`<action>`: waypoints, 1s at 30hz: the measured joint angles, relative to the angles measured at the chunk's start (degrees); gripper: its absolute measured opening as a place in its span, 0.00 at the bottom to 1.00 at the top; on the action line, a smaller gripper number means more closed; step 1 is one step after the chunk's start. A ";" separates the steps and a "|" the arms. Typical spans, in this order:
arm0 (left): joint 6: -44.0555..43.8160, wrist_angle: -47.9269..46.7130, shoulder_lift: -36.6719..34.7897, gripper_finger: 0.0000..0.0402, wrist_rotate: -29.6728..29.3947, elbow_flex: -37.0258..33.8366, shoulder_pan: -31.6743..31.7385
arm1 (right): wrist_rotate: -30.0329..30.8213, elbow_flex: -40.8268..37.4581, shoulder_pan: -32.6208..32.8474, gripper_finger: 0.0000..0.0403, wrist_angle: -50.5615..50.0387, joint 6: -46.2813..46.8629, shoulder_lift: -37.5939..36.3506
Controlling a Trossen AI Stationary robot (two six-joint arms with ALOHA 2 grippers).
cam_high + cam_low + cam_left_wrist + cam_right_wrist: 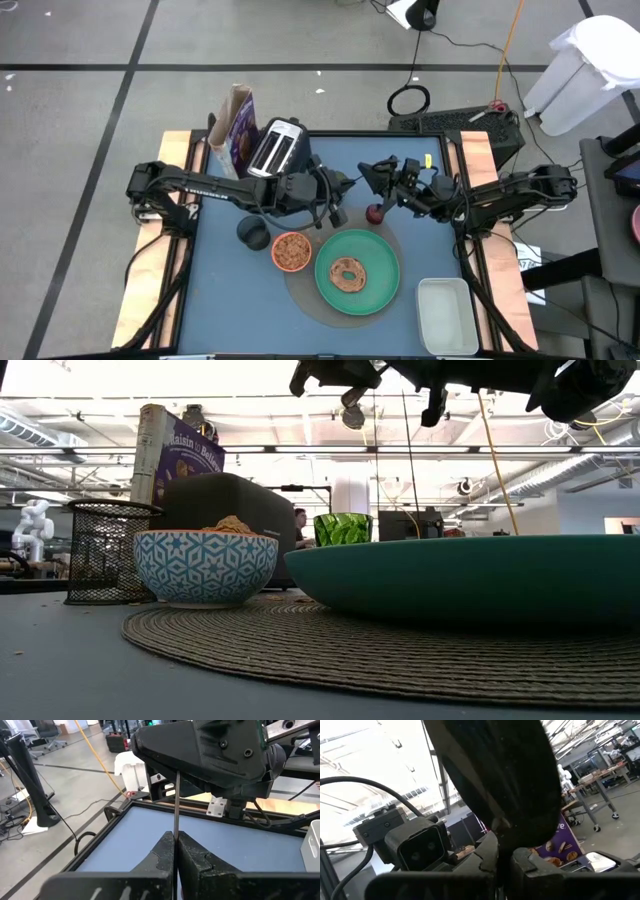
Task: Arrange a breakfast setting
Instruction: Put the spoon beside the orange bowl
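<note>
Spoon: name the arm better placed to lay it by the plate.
Left, probably: the left gripper is shut on the spoon handle and hangs nearer the green plate than the right gripper.

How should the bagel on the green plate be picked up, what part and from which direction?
Grip the bagel across one side of its ring, one finger in the hole and one outside, coming straight down from above. It lies flat on the green plate, whose raised rim would likely block a sideways approach.

Bagel [349, 272] on green plate [385, 285]; cereal-filled bowl [291, 251] just beside.
</note>
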 joint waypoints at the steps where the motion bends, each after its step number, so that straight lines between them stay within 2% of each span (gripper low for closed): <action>1: -0.15 0.02 0.00 0.02 0.00 0.00 0.00 | 0.02 0.00 0.00 0.02 -0.20 -0.32 0.00; 5: -0.37 0.30 0.00 0.02 -0.80 0.00 0.07 | -0.08 0.00 0.00 0.10 -1.25 -2.18 0.00; 11: -1.87 0.20 0.00 0.02 -0.83 0.00 0.07 | -1.55 0.00 0.00 0.29 -1.26 -3.37 0.00; 17: -2.11 -0.36 -2.07 0.02 -0.86 -0.04 0.07 | -1.57 0.00 0.00 0.43 -4.85 -10.50 -0.02; 23: -2.48 -5.13 -6.88 0.02 -2.47 -0.09 -0.08 | -1.57 -0.02 0.00 0.49 -8.31 -10.67 -0.02; 30: -14.73 -22.59 -16.68 0.02 -7.48 -0.04 -2.88 | -1.55 -0.02 0.00 0.49 -9.01 -10.67 -0.02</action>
